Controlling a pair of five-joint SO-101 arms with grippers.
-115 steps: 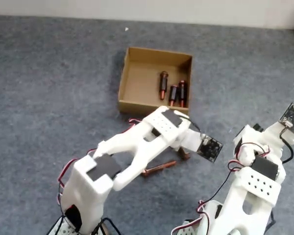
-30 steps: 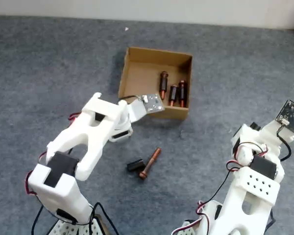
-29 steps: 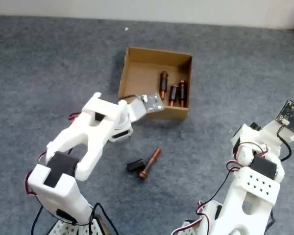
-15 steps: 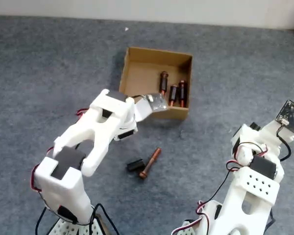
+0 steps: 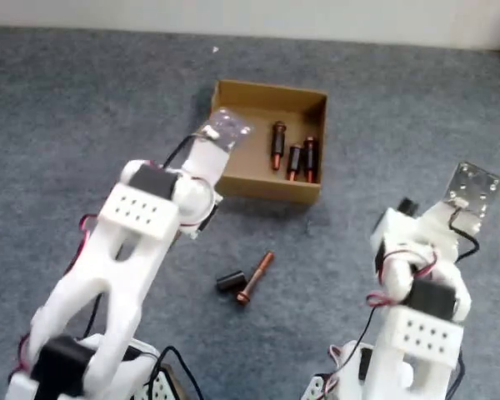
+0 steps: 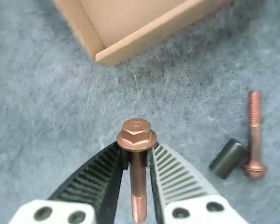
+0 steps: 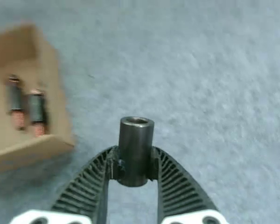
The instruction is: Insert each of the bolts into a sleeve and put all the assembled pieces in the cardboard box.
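State of the two-arm cell, bolts and sleeves part-assembled.

L gripper [image 6: 136, 153]: jaws clamped on the held bolt [image 6: 136, 136]. Copper-coloured shank sits betw. the ribbed pads [image 6: 170, 170], hex flange head stands proud of the tips, threaded end points back toward the wrist. It hangs over the grey carpet [image 6: 46, 107], just off a corner of the cardboard box [image 6: 130, 39].

R gripper [image 7: 134, 157]: jaws closed on the held sleeve [image 7: 136, 137], a dark tube w/ its open bore facing away from the wrist. It is over carpet, well to the side of the box wall [image 7: 35, 145].

High view: cardboard box [image 5: 262, 188] lies open on the carpet ahead of both arms. Three assembled pieces [image 5: 294, 160] lie flat inside, in the half nearer the R arm; two are side by side, the third just apart.

On the carpet betw. the arms, near the box front: loose bolt [image 5: 257, 276] lying flat, and loose sleeve [image 5: 229, 281] on its side, just beside the bolt's head end. Whether they touch cannot be told.
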